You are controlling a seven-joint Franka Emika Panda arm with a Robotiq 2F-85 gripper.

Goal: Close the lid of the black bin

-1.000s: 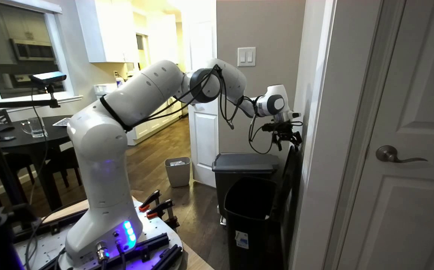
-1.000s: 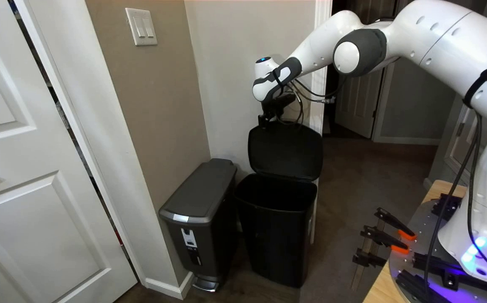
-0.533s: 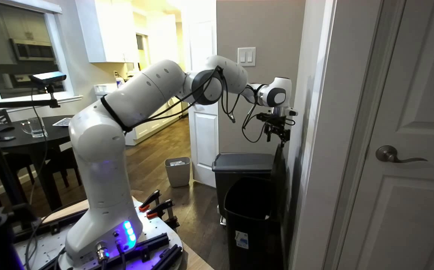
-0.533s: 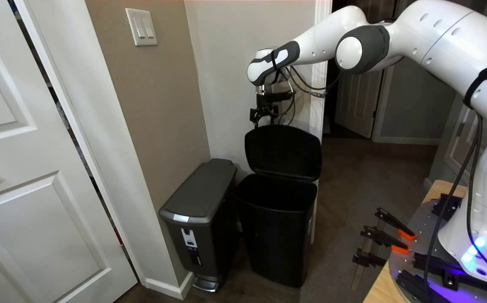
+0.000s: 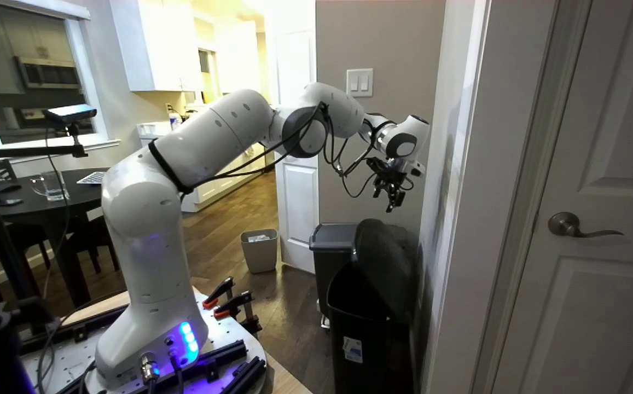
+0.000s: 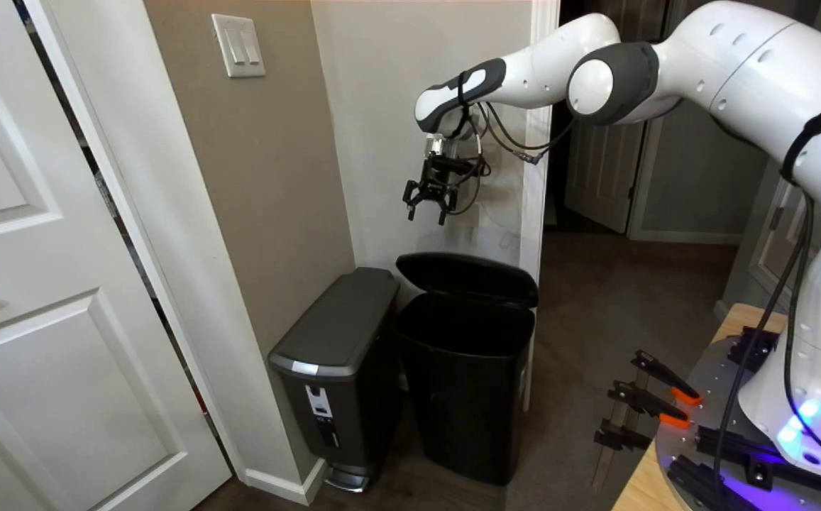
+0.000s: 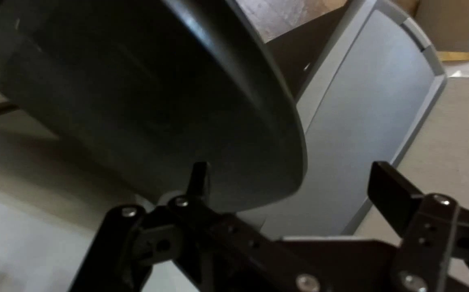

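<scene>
The black bin stands on the floor in both exterior views. Its lid is hinged at the rear and leans forward at an angle over the opening. In an exterior view the lid shows as a dark panel, its free edge raised. The lid fills much of the wrist view. My gripper is open and empty above the lid, with a visible gap between them. It also shows in an exterior view. In the wrist view the gripper's fingers are wide apart; the left fingertip overlaps the lid's image.
A grey step bin with its lid shut stands right beside the black bin. A wall rises close behind both bins. A small pale bin stands farther off. Clamps stick out from the robot's table edge.
The lid has swung from nearly upright by the wall forward and down over the opening. My gripper has moved from the lid's top edge away from the wall, tilted, and come clear of the lid.
</scene>
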